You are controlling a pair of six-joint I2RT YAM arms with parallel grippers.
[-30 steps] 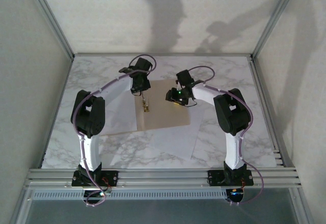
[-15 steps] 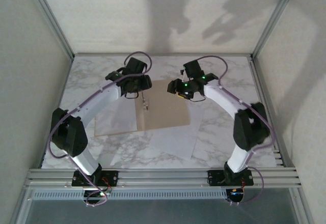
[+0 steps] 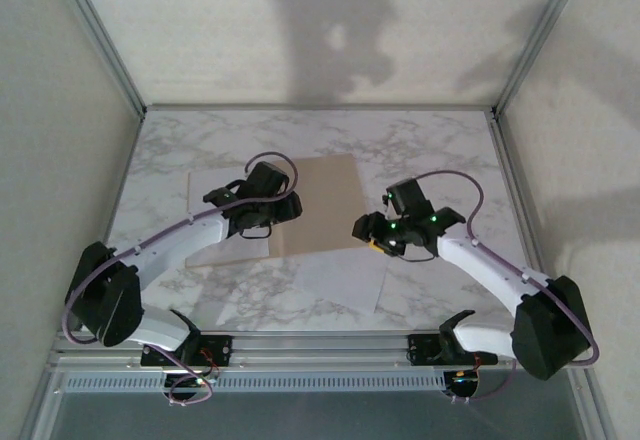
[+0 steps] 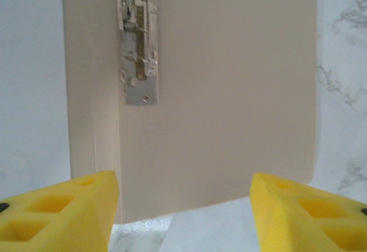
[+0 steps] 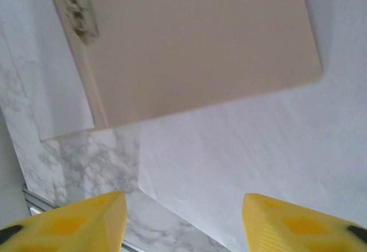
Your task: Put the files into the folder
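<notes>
Checking in from the remote station, both arms are hanging low over the marble table (image 3: pixel 420 150) right now. The folder (image 3: pixel 325 200) is lying open and flat around the middle of the table, with the metal clip (image 4: pixel 137 51) sitting along its centre crease. One white sheet (image 3: pixel 215 200) is lying on the folder's left half, and I'm seeing it in the left wrist camera as the pale area just left of the crease, with a thin tan strip showing between them. The right half is lying bare and tan. More sheets (image 3: pixel 345 275) are lying on the table at the near side, and they're looking tucked partly under the folder's near right edge, though I can't tell how many are stacked there. The left gripper (image 4: pixel 182 197) is hovering above the near edge of the folder, lined up roughly with the crease, and its yellow fingers (image 4: pixel 63 209) are standing well apart with nothing between them, just folder and paper showing through the gap. The right gripper (image 5: pixel 183 209) is hanging over those loose sheets, near the folder's right corner, jaws also spread wide and gripping nothing. Neither one is touching paper or cardboard as far as I can tell.
</notes>
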